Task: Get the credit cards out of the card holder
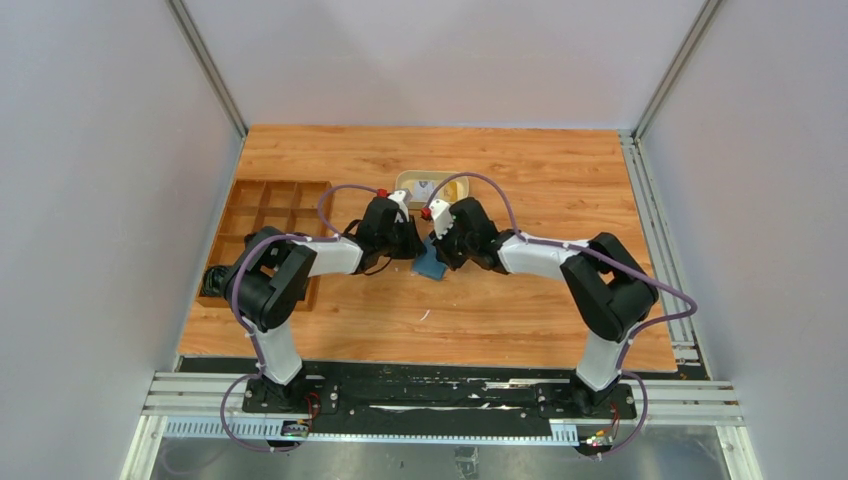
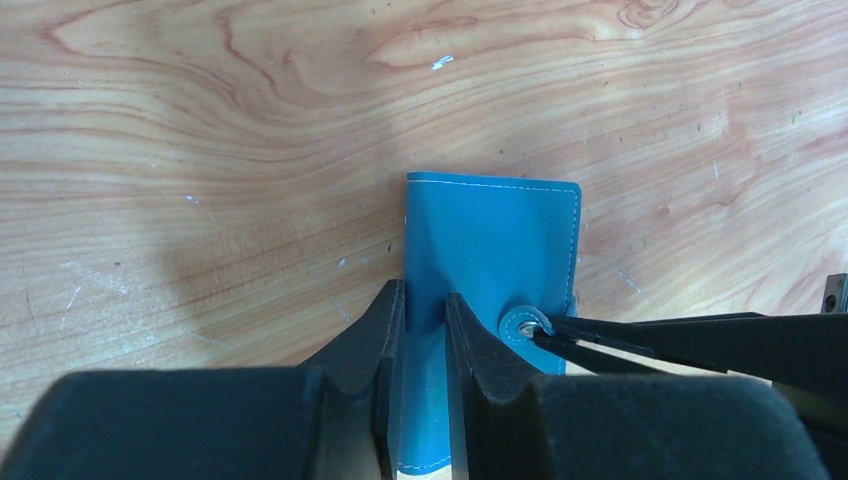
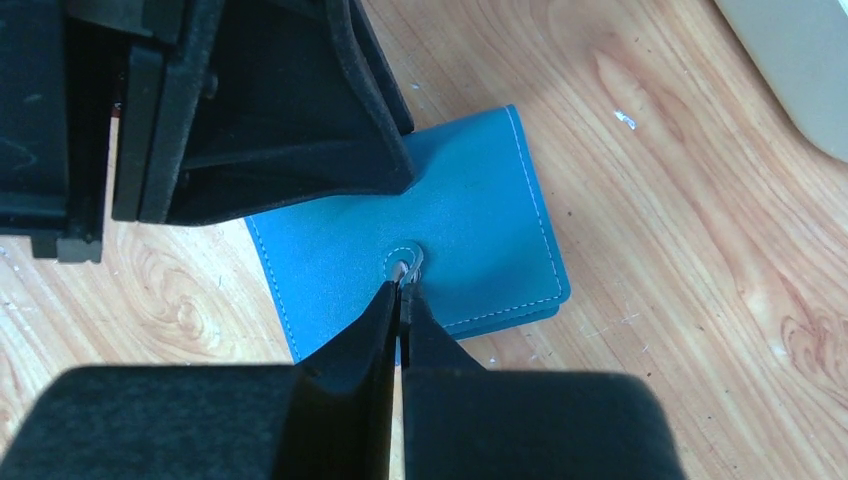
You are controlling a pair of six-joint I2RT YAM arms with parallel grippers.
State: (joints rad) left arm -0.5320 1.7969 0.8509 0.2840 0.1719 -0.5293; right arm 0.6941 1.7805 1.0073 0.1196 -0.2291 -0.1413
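The teal-blue card holder (image 1: 431, 267) lies folded shut on the wooden table between both grippers. It also shows in the left wrist view (image 2: 500, 235) and the right wrist view (image 3: 480, 225). My left gripper (image 2: 425, 308) is closed narrowly on the holder's folded edge, which sits between its fingers. My right gripper (image 3: 402, 287) is shut on the round snap tab (image 3: 403, 262); its thin fingertips (image 2: 560, 333) reach in from the right to the tab (image 2: 522, 323). In the top view the left gripper (image 1: 408, 243) and right gripper (image 1: 438, 248) meet over the holder. No credit cards show; the holder's inside is hidden.
An oval beige tray (image 1: 404, 182) sits just behind the grippers with something pale in it; its edge shows in the right wrist view (image 3: 800, 70). A brown wooden compartment box (image 1: 262, 215) stands at the left. Grey walls enclose the table.
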